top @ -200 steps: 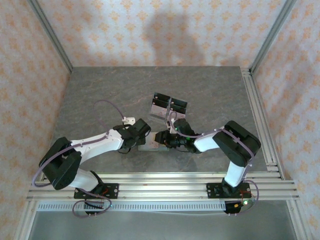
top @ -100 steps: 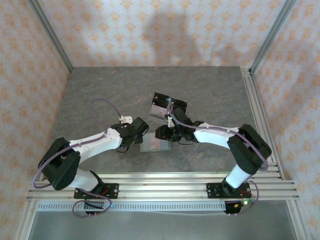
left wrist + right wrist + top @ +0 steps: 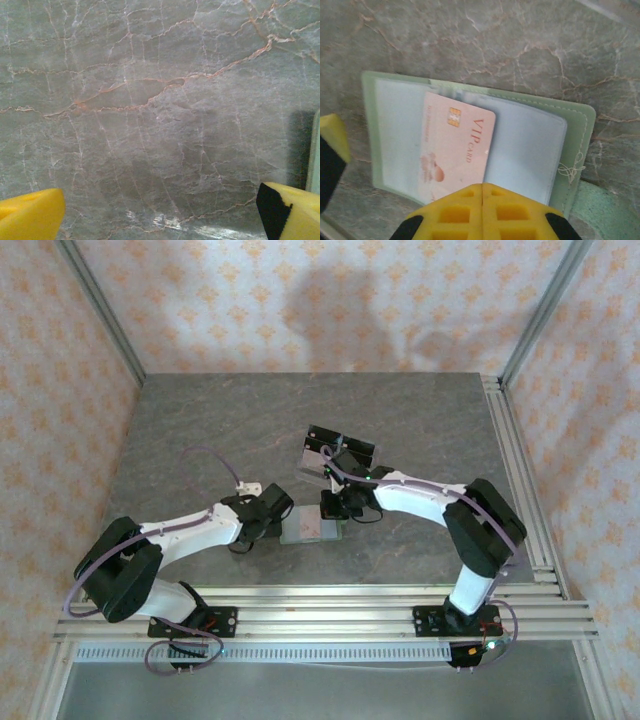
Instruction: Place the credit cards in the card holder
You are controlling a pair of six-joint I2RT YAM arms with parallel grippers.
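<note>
Right gripper (image 3: 482, 210) was pressed together, with the pink VIP card (image 3: 455, 150) just ahead of its tips on the opened green card holder (image 3: 587, 135). Left gripper (image 3: 160, 215) stood spread wide above the marble tabletop (image 3: 150, 100).

Soft overhead light is casting a broad shadow on the far wall (image 3: 340, 310); glare is glinting off the slightly blurred table (image 3: 165, 222).

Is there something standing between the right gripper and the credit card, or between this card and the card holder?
Nothing visible does. The shut right gripper is at the near edge of the credit card, which lies tilted on the open card holder, with no other thing between them.
</note>
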